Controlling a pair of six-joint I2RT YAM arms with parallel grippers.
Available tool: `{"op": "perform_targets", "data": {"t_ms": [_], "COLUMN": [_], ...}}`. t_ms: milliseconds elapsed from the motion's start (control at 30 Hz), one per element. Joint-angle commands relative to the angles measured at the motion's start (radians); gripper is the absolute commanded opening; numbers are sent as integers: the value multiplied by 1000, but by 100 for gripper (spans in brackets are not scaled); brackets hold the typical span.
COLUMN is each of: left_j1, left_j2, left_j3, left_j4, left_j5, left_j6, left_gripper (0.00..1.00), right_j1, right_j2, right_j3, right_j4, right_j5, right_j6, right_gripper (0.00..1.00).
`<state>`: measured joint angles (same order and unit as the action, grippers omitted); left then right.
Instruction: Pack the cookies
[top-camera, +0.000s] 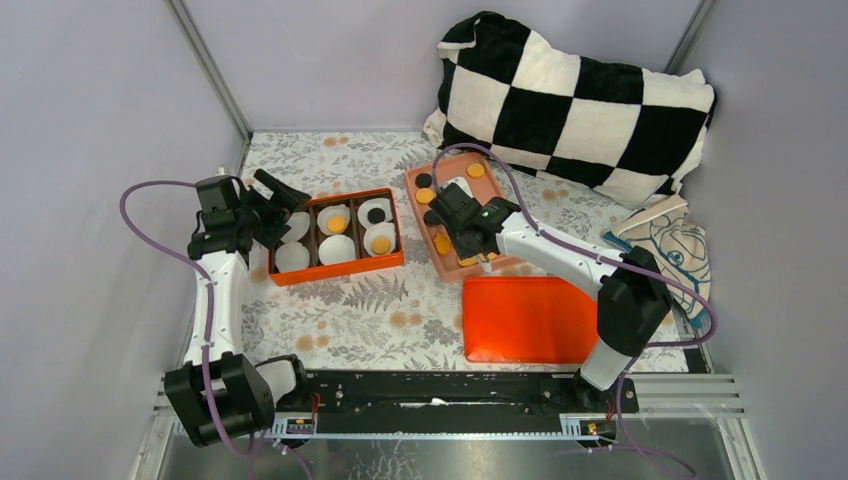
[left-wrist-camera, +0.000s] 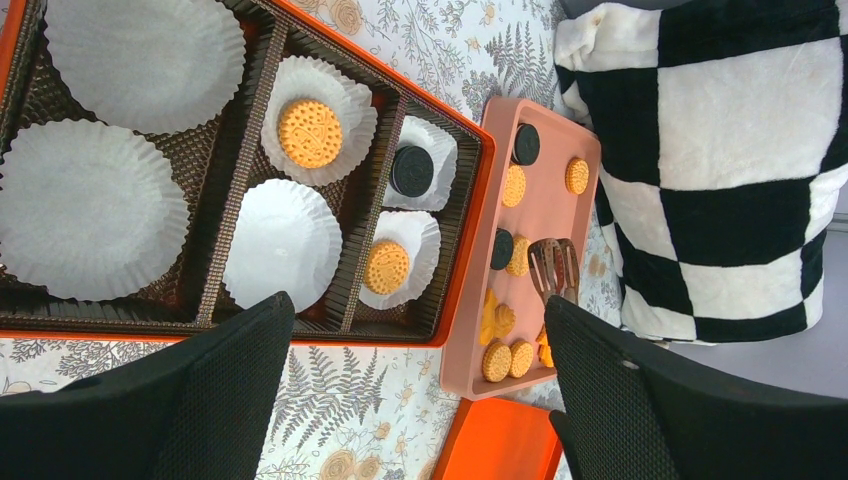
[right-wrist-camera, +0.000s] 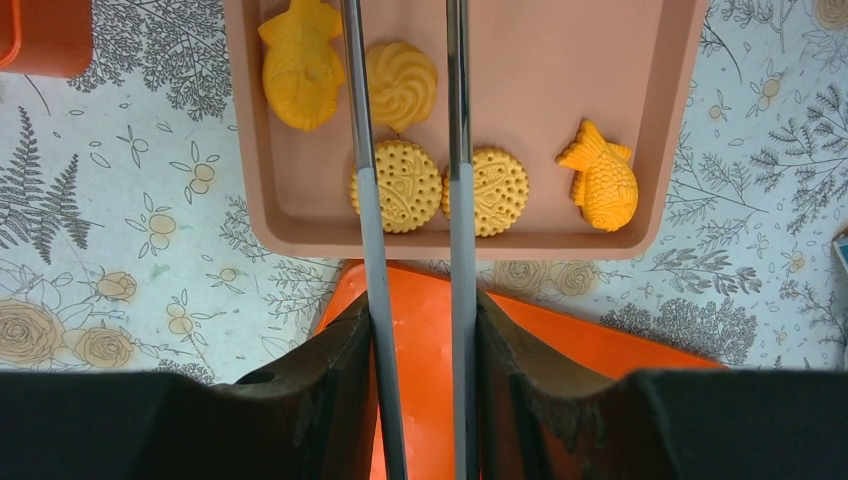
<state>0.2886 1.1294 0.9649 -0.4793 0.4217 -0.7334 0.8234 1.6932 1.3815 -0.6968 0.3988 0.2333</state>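
Cookies (right-wrist-camera: 397, 185) lay in the pink tray (right-wrist-camera: 300, 235): nearest, two round ones side by side along its wall, one straddled by tongs (right-wrist-camera: 353, 100) clamped in the right gripper (right-wrist-camera: 420, 330). Beyond, a fish cookie (right-wrist-camera: 300, 65) lay lengthwise along the tongs. Left gripper (left-wrist-camera: 420, 340) gaped empty over the box (left-wrist-camera: 380, 337).

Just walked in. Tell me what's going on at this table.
Two robot arms are packing cookies. The right hand holds metal tongs over the pink tray, their arms straddling a round dotted cookie. The left hand hangs open by the orange box, where three of the six paper liners already hold a cookie each. An orange lid lies on the table beside the tray.
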Motion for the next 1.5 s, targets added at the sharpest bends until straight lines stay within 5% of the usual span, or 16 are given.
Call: {"op": "perform_targets", "data": {"t_ms": [0, 367, 567, 900, 1033, 1167, 1300, 1467], "left_j1": [-1, -1, -2, -2, -1, -2, -2, -2], "left_j2": [-4, 1, -3, -1, 2, 3, 11, 11], "left_j3": [28, 21, 18, 5, 4, -8, -32, -38], "left_j4": [20, 22, 22, 29, 29, 33, 54, 55], "left_j5": [1, 17, 21, 38, 45, 46, 65, 67], "left_j6": [9, 5, 1, 0, 3, 0, -16, -18], "left_gripper": [99, 99, 99, 99, 99, 99, 99, 99], "right_j1": [-4, -15, -16, -22, -26, -42, -69, -72], "right_j2": [-12, -26, -48, 21, 64, 81, 115, 141], "right_j3": [-18, -78, -101, -54, -53, -96, -125, -146], "right_j4": [32, -1, 0, 8, -12, 9, 42, 51], "right_j5": [-3, 12, -9, -58, 17, 22, -45, -113], "right_j6": [24, 52, 58, 49, 70, 60, 58, 57], "right_gripper": [36, 45, 61, 58, 84, 99, 93, 67]}}
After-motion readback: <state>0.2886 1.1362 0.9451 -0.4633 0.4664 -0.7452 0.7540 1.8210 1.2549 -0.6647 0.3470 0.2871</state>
